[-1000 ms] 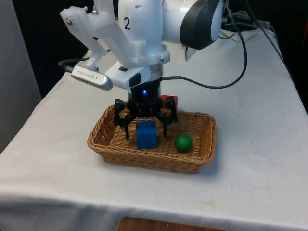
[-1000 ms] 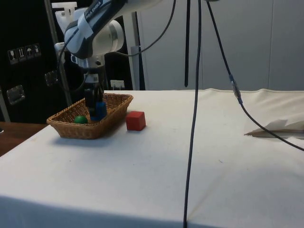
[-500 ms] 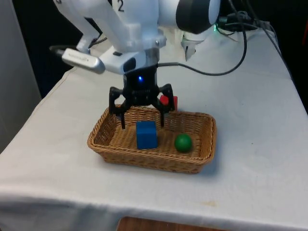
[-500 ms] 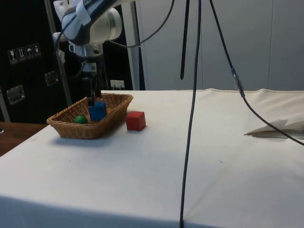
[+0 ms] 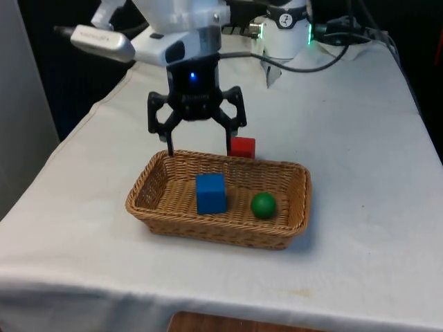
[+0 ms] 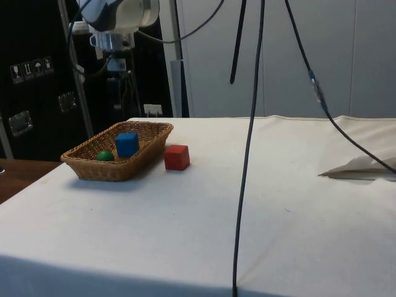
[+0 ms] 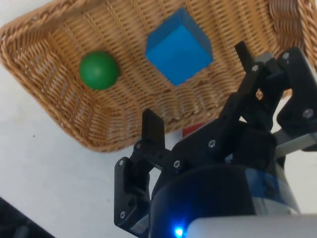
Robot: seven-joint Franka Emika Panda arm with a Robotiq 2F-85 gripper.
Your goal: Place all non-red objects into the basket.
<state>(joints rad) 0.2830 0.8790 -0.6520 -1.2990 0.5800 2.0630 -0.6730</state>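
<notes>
a: where are the non-red pieces?
b: blue cube [image 5: 210, 193] and green ball [image 5: 263, 205] in the basket [image 5: 149, 205], directly beneath the gripper [image 5: 197, 144], fingers spread, empty.
a: and the red cube [image 5: 242, 146]?
b: outside, behind the basket.

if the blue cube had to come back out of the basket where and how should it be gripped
Grip the blue cube from above across two opposite flat faces. It sits flat in the basket, and the walls block a side approach. The green ball lies apart, leaving finger room.

Even bright light, soft shadows
</notes>
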